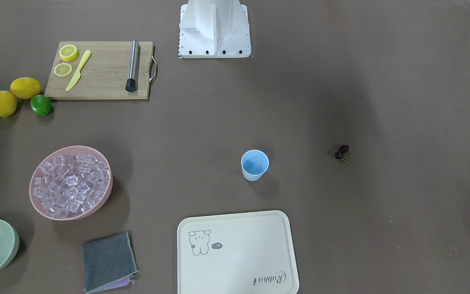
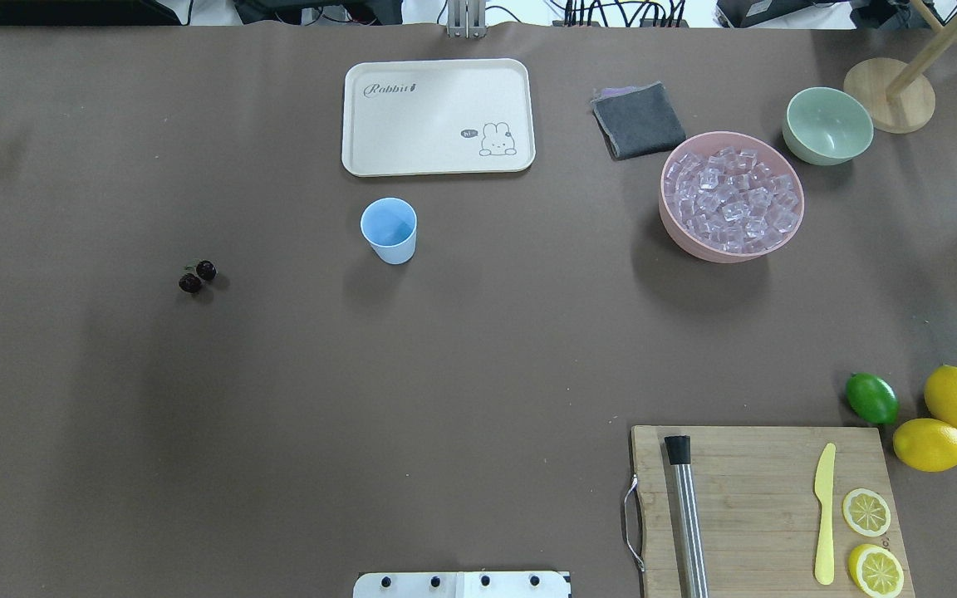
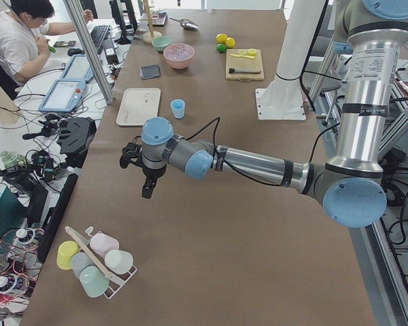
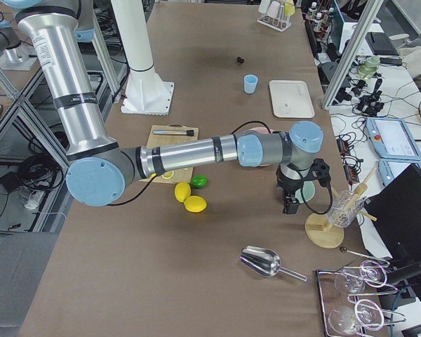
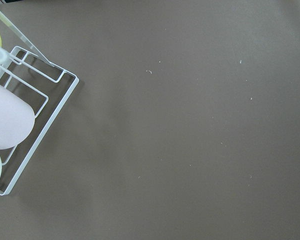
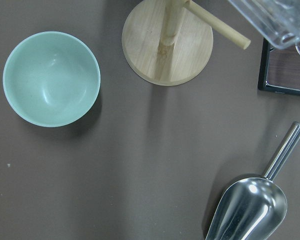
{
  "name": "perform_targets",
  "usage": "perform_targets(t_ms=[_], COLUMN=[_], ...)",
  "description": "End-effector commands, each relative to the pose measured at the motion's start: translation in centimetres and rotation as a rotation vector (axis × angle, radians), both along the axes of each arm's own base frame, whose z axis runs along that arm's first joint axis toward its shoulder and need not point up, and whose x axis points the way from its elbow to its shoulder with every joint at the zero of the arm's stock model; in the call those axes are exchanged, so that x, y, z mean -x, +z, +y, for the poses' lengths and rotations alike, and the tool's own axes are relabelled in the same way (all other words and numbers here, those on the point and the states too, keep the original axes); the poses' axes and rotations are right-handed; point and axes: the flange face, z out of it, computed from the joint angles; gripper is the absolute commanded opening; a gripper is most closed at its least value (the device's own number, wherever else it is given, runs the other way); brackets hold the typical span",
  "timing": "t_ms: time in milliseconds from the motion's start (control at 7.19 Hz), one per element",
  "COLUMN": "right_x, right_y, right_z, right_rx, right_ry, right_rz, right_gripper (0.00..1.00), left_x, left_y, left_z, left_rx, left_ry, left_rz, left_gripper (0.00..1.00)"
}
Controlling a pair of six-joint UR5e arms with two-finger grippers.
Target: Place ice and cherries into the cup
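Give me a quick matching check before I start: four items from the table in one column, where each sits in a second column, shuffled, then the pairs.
Things:
1. cup
2. cherries
3. ice
4. yellow knife

Places:
A. heaped in the pink bowl
B. on the wooden cutting board, beside the lemon slices
C. loose on the bare table, on the robot's left side
D. upright and empty, next to the cream tray

Pairs: 1-D, 2-C, 3-A, 4-B.
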Motion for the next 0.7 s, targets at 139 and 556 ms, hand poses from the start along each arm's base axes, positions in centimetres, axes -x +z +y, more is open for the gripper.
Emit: perform_targets(t_ms=[139, 556], right_x=[0.1, 0.8], right_y=[-0.5, -2.3], right_z=[-0.5, -0.9], right_rx=[-0.008, 0.007], right_ry=[0.0, 0.025], right_rz=[0.002, -0.05], right_gripper=[0.99, 0.99], left_x=[-0.1, 0.0], left_y=[0.2, 0.0], left_z=[-0.5, -0.5], left_rx=[0.003, -0.001], left_ry=[-0.001, -0.002], left_rz=[-0.006, -0.007], left_gripper=[0.97, 0.97])
